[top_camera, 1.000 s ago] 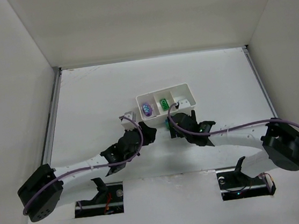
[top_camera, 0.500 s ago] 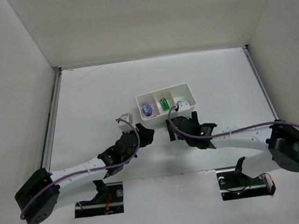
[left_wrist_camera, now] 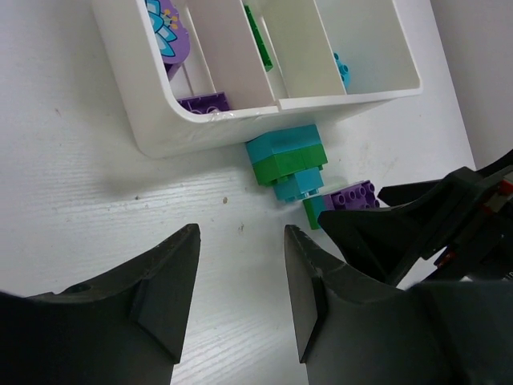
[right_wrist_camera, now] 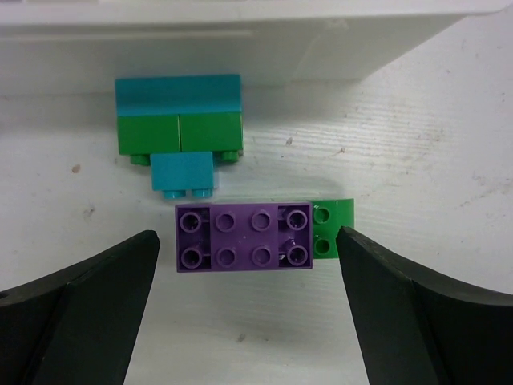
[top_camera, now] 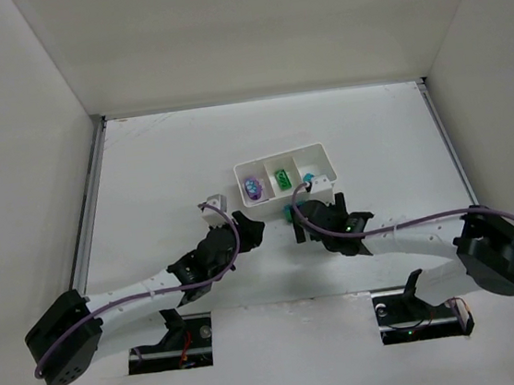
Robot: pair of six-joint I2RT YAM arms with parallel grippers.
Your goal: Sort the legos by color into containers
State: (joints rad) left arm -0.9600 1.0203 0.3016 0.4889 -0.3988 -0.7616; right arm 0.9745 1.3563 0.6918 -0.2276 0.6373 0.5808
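A little bunch of loose legos [top_camera: 289, 212] on the table [top_camera: 151, 158], right by the near wall of the white tray [top_camera: 315, 151].

Seen from the right wrist:
- Flat on the table, a long purple brick [right_wrist_camera: 243, 237] with eight round bumps on top.
- Just at its right end, a small green piece [right_wrist_camera: 333, 238] with two bumps showing (hard to tell if partly tucked under the purple one).
- Closer to the tray, a stuck-together stack [right_wrist_camera: 178, 128] lying on its side: teal, then green, then a small teal bit at the end.

Inside the tray, three square boxes [left_wrist_camera: 373, 44] in a row:
- At the left end, a purple lego [left_wrist_camera: 204, 103] and a flower lego [left_wrist_camera: 164, 28], purple too, with a flower picture on it.
- In the middle, a green lego [left_wrist_camera: 258, 50].
- At the right end, a teal lego [left_wrist_camera: 342, 70].

Low over the table, the right gripper [right_wrist_camera: 245, 281], pointing at the tray. Fingers spread very wide, one on each side of the long purple brick. Not touching it, holding nothing. Behind it, the right arm [top_camera: 410, 231], stretched low across from the right side.

Just left of the loose legos, the left gripper [left_wrist_camera: 240, 265], aimed at the tray's near side. Fingers partly apart, only bare table between them, nothing held. Behind it, the left arm [top_camera: 138, 290], reaching in low from the left. Both grippers close together in front of the tray.
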